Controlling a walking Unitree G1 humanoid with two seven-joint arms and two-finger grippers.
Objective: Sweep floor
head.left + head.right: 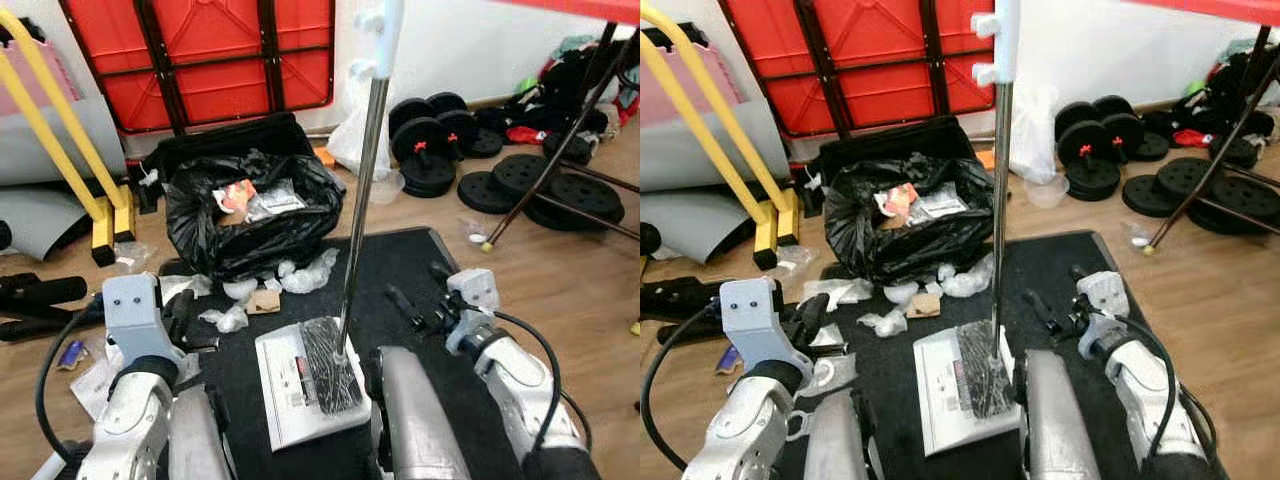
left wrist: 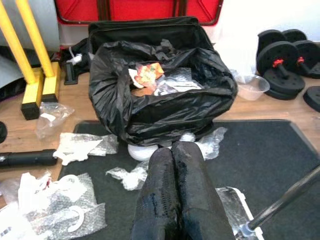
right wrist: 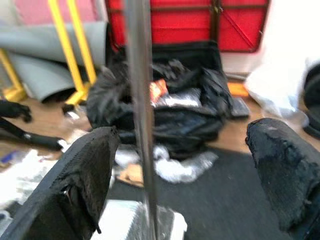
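The white dustpan's steel handle (image 1: 352, 250) stands upright at frame centre. The right gripper (image 3: 185, 165) gapes short of the pole without touching; the left gripper (image 2: 177, 195) is pressed closed, empty. Plastic scraps (image 1: 300, 275) below the black rubbish bag (image 1: 255, 215) remain unswept.

The dustpan pole (image 1: 362, 190) rises ahead of both pincers and is cut off by the top edge; its grip end is out of frame. In the right wrist view the pole (image 3: 141, 115) is blurred beyond the spread fingers (image 3: 82, 180), and the litter beyond it is indistinct. The left pincer (image 2: 177, 195) is cut off at the bottom edge. Contents of the black rubbish bag (image 2: 160, 100) ahead of it are too crumpled to identify. The red folded frame (image 1: 215, 55) behind the bag is cropped at the top.
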